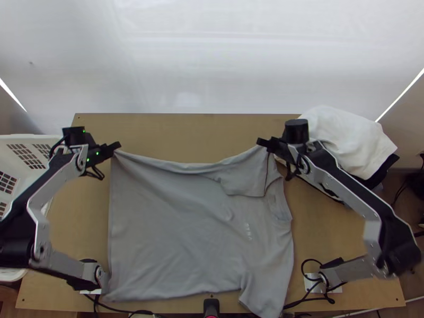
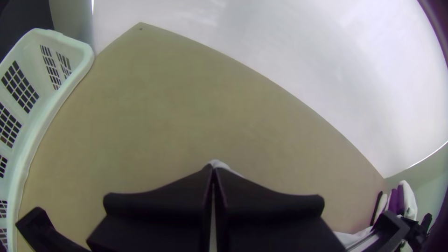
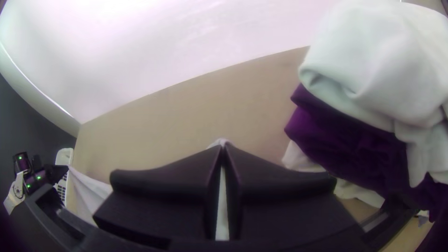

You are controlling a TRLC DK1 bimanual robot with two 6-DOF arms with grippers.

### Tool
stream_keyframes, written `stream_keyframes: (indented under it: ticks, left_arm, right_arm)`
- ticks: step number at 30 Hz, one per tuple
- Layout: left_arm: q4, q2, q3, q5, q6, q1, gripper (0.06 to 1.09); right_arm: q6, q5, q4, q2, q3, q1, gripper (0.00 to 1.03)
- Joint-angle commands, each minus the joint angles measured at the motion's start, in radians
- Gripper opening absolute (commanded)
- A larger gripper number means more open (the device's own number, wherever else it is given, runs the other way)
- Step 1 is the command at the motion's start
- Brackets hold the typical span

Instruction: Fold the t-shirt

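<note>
The grey t-shirt lies mostly spread on the table, its collar toward the right and one sleeve at the near edge. My left gripper is shut on the shirt's far left hem corner, and in the left wrist view the left gripper pinches a bit of pale cloth. At the far sleeve side, my right gripper is shut on the fabric, with the right gripper closed over it in the right wrist view. Between the two, the shirt's far edge sags in a raised, slightly folded band. The far sleeve hangs over the shirt's front.
A white basket stands at the left table edge. A pile of white cloth is at the far right beside the right gripper, with purple cloth beneath it. A white wall panel rises behind the table.
</note>
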Motion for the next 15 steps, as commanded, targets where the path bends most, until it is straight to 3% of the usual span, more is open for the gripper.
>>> stream_keyframes:
  ticks: [1,8,15]
  left_arm:
    - [0.008,0.184,0.149,-0.012,-0.001,0.013,0.09]
    - [-0.031,0.293,0.252,-0.033,-0.001,0.044,0.09]
    - [-0.2,0.39,0.379,-0.062,-0.014,0.04,0.09]
  right_arm:
    - [-0.014,0.002,0.029,0.152,0.118,-0.032,0.03]
    - [-0.006,0.025,0.004,0.261,0.23,-0.067,0.03]
    - [0.011,0.037,-0.073,0.341,0.331,-0.099,0.03]
